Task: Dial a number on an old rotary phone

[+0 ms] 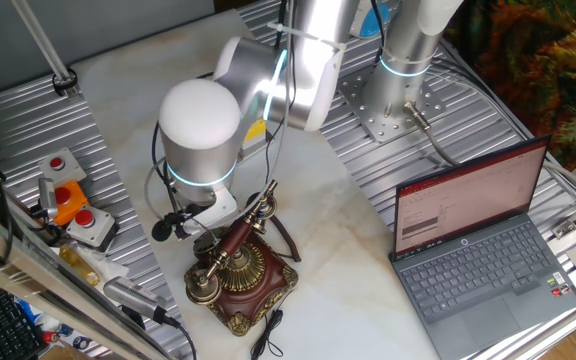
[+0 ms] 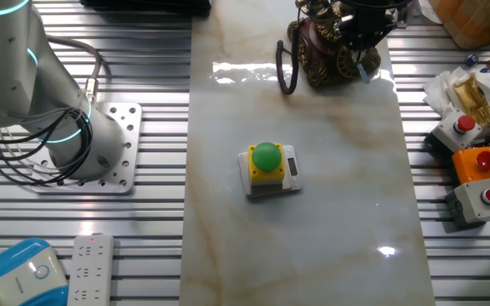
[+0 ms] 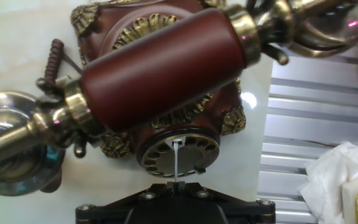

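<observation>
The old rotary phone stands at the marble slab's edge, dark red-brown with brass trim. Its wood-and-brass handset lies across the cradle. In the hand view the brass dial sits just below the handset. My gripper hangs right over the phone and is shut on a thin pale pin. The pin's tip rests over the dial's upper middle; I cannot tell if it touches. In the other fixed view the gripper covers part of the phone.
A yellow box with a green button sits mid-slab. Grey and orange boxes with red buttons lie on the ribbed table beside the phone, next to crumpled wrapping. An open laptop stands at the right. The black cord loops beside the phone.
</observation>
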You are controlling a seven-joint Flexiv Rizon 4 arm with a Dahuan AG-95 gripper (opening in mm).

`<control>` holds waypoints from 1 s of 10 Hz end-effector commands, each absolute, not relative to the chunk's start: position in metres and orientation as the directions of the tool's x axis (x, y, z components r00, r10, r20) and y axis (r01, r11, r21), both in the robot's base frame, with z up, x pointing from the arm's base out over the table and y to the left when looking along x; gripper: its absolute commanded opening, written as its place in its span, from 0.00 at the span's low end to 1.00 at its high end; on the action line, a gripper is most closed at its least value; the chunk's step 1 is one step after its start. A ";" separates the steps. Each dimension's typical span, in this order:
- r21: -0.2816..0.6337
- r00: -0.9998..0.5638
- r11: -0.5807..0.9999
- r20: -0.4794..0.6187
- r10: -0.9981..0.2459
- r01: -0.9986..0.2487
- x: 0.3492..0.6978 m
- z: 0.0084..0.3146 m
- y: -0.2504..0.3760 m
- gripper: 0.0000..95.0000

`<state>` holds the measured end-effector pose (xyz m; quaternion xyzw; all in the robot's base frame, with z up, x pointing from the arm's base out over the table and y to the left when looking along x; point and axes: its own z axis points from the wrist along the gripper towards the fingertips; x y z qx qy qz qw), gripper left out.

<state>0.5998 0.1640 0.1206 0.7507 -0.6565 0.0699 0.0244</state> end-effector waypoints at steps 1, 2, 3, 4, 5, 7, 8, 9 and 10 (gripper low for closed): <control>-0.050 0.126 -0.135 0.147 -0.981 -0.990 0.601 0.120 0.165 0.00; -0.043 0.127 -0.135 0.157 -0.979 -0.990 0.604 0.120 0.166 0.00; -0.035 0.123 -0.130 0.159 -0.980 -0.991 0.606 0.120 0.166 0.00; -0.036 0.117 -0.124 0.154 -0.981 -0.992 0.607 0.119 0.166 0.00; -0.032 0.118 -0.125 0.160 -0.980 -0.992 0.610 0.118 0.166 0.00; -0.028 0.126 -0.132 0.160 -0.979 -0.991 0.617 0.114 0.166 0.00; -0.029 0.126 -0.132 0.157 -0.980 -0.991 0.621 0.111 0.166 0.00; -0.029 0.128 -0.134 0.156 -0.979 -0.991 0.624 0.109 0.167 0.00; -0.027 0.130 -0.137 0.163 -0.978 -0.990 0.627 0.108 0.167 0.00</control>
